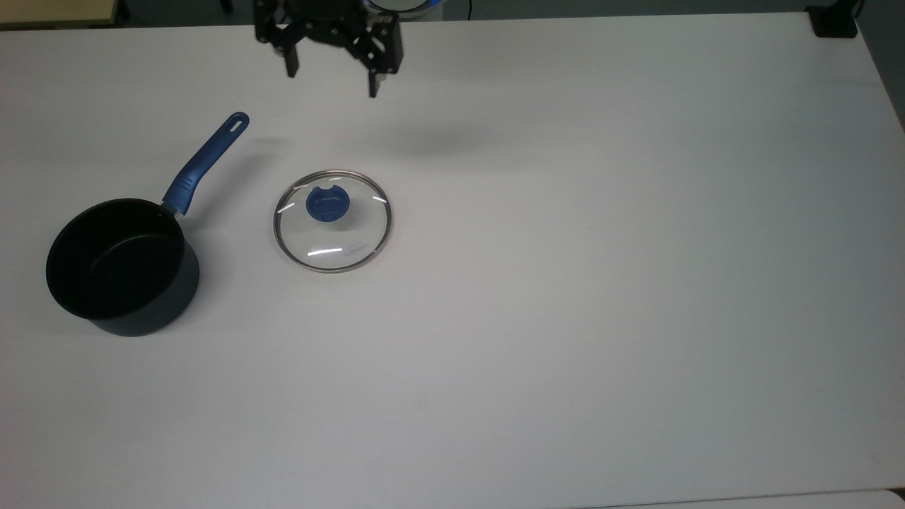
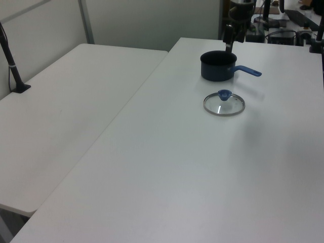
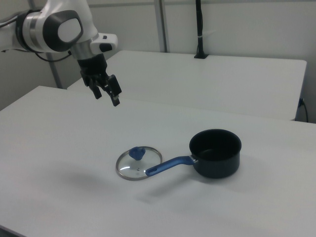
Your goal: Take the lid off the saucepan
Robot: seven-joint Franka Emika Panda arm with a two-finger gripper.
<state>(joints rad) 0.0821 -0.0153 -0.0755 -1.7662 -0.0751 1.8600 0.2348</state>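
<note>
You see a large white counter (image 1: 565, 318) with a matte surface; soft light from above makes pale reflections on it. In the left view, a second white table (image 2: 66, 116) stands just beside the counter, with a thin gap between them. A black pole (image 2: 11, 61) is clamped at its edge. Behind, there are plain light partition walls (image 3: 237, 24) with grey metal posts (image 2: 85, 21).
</note>
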